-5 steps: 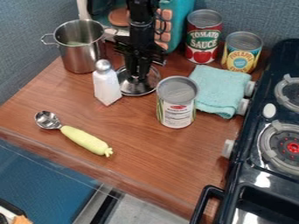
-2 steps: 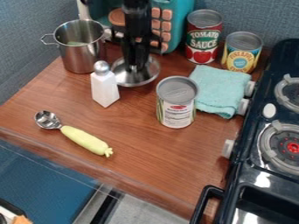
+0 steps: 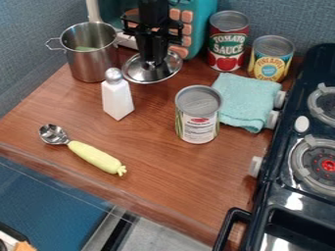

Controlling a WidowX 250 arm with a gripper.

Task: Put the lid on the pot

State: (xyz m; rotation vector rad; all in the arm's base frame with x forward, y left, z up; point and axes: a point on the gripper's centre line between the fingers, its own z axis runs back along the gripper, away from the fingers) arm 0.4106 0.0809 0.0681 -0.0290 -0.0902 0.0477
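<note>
Gripper point(image 3: 154, 62) has its fingers clamped on the lid point(image 3: 167, 72), slightly tilted, far side of the tabletop point(image 3: 177, 169), right of the open pot point(image 3: 91, 64), beyond the white shaker point(image 3: 118, 99).

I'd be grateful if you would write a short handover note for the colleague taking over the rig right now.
Gripper: closed on the lid at its top; the lid is slightly tilted.
Pot: upright at the back left of the counter, uncovered, something green inside. The lid is to its right in the view.
Done: lid in the grip.
Left: bring the lid over the pot, seat it on the rim, let go.
Mind the white shaker standing just in front of the pot.
</note>
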